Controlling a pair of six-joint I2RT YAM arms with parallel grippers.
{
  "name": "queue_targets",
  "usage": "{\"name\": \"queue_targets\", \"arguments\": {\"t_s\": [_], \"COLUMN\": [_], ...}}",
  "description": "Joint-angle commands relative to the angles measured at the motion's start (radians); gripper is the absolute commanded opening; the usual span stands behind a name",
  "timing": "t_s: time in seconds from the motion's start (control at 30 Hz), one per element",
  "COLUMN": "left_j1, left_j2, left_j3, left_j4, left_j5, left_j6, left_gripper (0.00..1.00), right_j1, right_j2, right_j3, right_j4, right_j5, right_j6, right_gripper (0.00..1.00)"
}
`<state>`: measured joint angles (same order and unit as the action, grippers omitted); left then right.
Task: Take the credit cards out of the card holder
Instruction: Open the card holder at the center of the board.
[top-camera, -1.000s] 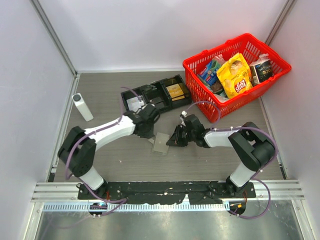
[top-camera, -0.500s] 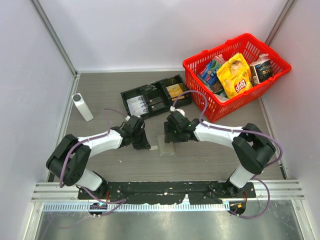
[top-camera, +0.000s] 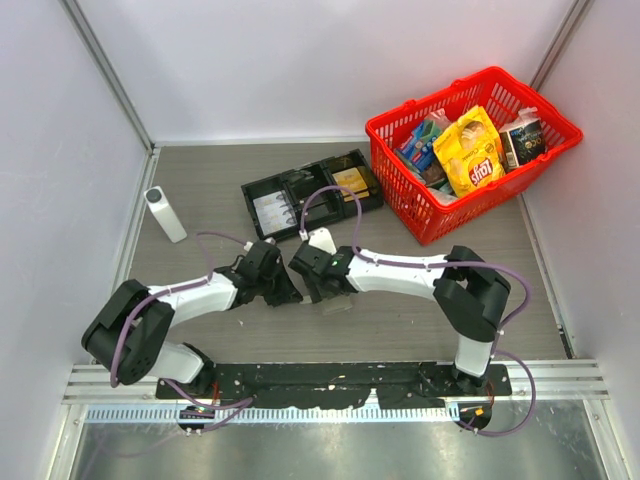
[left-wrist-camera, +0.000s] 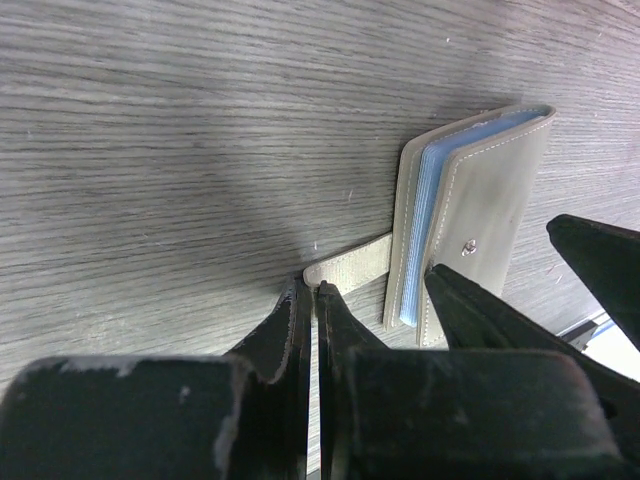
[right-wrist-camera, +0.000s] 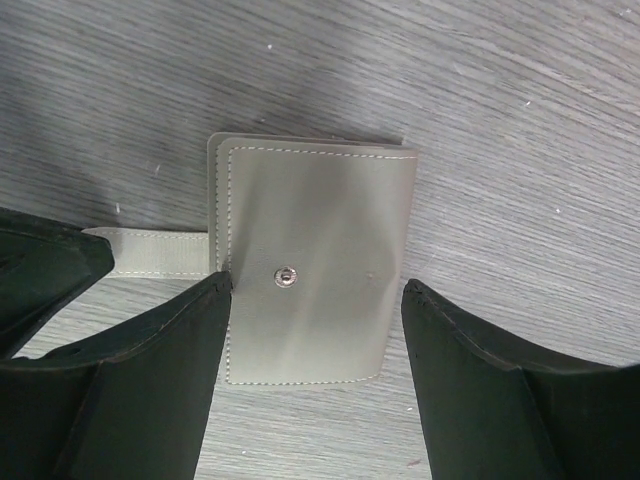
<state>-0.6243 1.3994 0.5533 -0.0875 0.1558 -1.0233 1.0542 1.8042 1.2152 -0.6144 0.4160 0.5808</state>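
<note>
Grey table (top-camera: 200, 180), four items.
Card holder (right-wrist-camera: 310, 270) centre, black tray (top-camera: 247, 195) above, red basket (top-camera: 455, 213) upper right, white block (top-camera: 165, 213) left.

Both arms share one build: white tubular links between bulky black joint housings. The left arm (top-camera: 195, 292) shows lower left in the overhead frame, the right arm (top-camera: 405, 272) lower right. Thin purple cables (top-camera: 330, 188) loop along each. A black base plate (top-camera: 330, 378) carries both. The left gripper (left-wrist-camera: 312, 288) and right gripper (right-wrist-camera: 318, 288) have matt black wedge fingers with edges scuffed pale.
</note>
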Motion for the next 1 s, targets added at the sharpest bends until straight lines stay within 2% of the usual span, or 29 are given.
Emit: {"name": "queue_targets", "arguments": {"t_s": [0.0, 0.53, 0.83, 0.97], "left_j1": [-0.002, -0.002, -0.002, -0.002], "left_j2": [-0.033, -0.085, -0.086, -0.097], "left_j3": [-0.018, -0.029, -0.035, -0.047], "left_j4": [0.037, -0.001, -0.064, -0.089], "left_j5": [0.021, 0.002, -0.025, -0.048], "left_j6": [-0.012, 0.012, 0.040, 0.051], "left_gripper": [0.00, 0.00, 0.00, 0.00], "right_j1": [0.033, 0.056, 0.030, -0.019], "right_j2": [0.020, 0.075, -0.008, -0.065], "right_j3": [0.072, 0.102, 0.127, 0.084], "right_j4": [-0.057, -0.099, -0.166, -0.160], "right_j5": [0.076, 0.132, 0.190, 0.161], "right_j6": [0.010, 0.018, -0.021, -0.030], "right_gripper": [0.74, 0.74, 0.74, 0.74]}}
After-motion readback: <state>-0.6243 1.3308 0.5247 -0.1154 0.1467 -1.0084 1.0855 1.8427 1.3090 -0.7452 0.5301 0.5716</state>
